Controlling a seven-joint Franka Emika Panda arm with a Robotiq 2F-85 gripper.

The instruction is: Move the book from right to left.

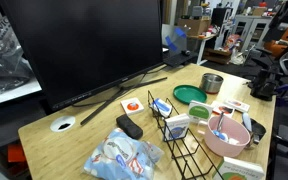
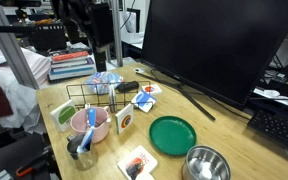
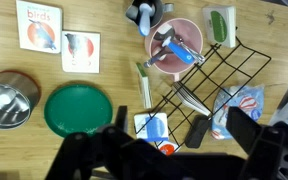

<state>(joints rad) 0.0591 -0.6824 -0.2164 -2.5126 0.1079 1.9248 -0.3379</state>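
Note:
A small white book with a bird on its cover (image 3: 38, 25) lies flat at the top left of the wrist view, next to a second small picture book (image 3: 81, 51). The bird book also shows in both exterior views (image 2: 138, 162) (image 1: 234, 106). A thin white book (image 3: 184, 98) leans inside the black wire rack (image 3: 209, 80). My gripper (image 3: 182, 135) is open and empty. It hangs well above the table, over a black remote (image 3: 197, 130) and a blue card (image 3: 152, 127), with the thin white book also below it.
A green plate (image 3: 79, 108) and a metal bowl (image 3: 6, 98) sit at the left of the wrist view. A pink bowl with utensils (image 3: 174, 50) stands beside the rack. A plastic bag (image 3: 242, 110) lies at the right of the wrist view. A large monitor (image 1: 84, 45) stands at the table's back.

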